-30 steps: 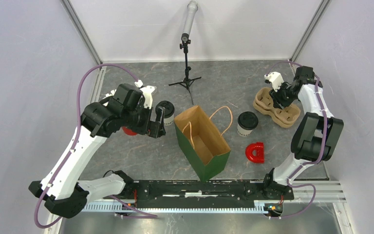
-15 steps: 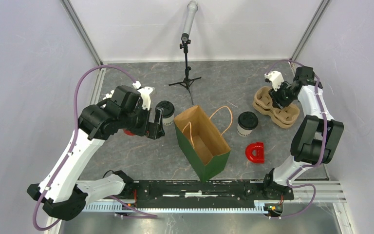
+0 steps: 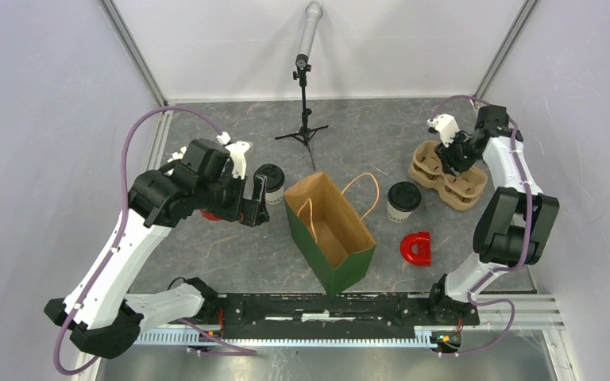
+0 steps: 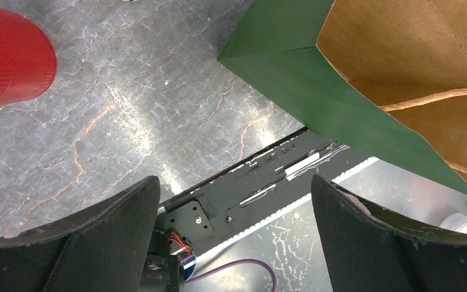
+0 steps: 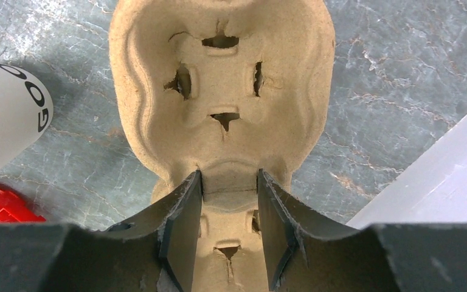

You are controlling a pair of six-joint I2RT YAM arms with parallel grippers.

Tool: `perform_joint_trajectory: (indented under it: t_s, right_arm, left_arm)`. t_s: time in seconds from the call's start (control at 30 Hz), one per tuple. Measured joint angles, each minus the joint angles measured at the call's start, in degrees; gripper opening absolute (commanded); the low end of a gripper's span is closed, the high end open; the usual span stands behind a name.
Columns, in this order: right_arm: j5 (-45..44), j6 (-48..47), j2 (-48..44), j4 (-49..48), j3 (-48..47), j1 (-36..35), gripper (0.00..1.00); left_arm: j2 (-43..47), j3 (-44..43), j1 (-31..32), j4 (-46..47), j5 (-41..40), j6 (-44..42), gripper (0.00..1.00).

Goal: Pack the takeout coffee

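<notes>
Work starts at the left, where a red cup (image 4: 9, 58) stands mostly under the left arm (image 3: 127, 238), its contents out of sight. Just to its right the left gripper (image 4: 234, 182) hangs with jaws spread wide and nothing between them. The takeout coffee (image 3: 269, 180) stands upright on the table (image 3: 206, 135) just beside that gripper, close to the bag's left corner. I judge this cream paper cup light to moderate in weight, depending on a fill that the black lid (image 3: 270, 173) hides. Its thin wall would dent under a hard squeeze, the lid could pop if pinched, and a tilt risks a spill. The best hold is therefore across the mid-body below the lid, gentle but sure, with the cup kept upright. Next comes the green paper bag (image 3: 348, 271), standing open, its brown inside showing no contents that I can make out. Its soft sides could fold in if bumped. Right of it a second takeout coffee (image 3: 403, 198) stands upright and lidded, apart from the bag, with a red D-shaped piece (image 3: 417, 248) lying nearer the arm bases. Farthest right, the brown cardboard cup carrier (image 5: 219, 73) lies with the wells in view empty. The right gripper (image 5: 229, 182) is narrowed on the carrier's middle neck, pads (image 5: 185, 231) against both sides.
</notes>
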State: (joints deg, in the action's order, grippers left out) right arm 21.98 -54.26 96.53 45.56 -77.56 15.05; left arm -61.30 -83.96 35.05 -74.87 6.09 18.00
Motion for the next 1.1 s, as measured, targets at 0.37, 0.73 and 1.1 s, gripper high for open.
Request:
perform_joint_trajectory:
  t_s: [0.37,0.73,1.1]
  right_arm:
    - [-1.0,3.5,0.0,0.5,-3.1,-0.5,0.39]
    - [-4.6,14.8,-5.4,-1.4,-8.4,-6.6,0.43]
    - [-6.0,29.7,-16.0,-9.6,-12.9,-25.8,0.38]
  left_arm:
    - [-0.8,0.0,0.0,0.2,-0.1,0.1,1.00]
    - [0.2,1.1,0.0,3.5,-0.3,1.0,1.00]
    - [0.3,0.9,0.0,6.9,0.6,1.1,1.00]
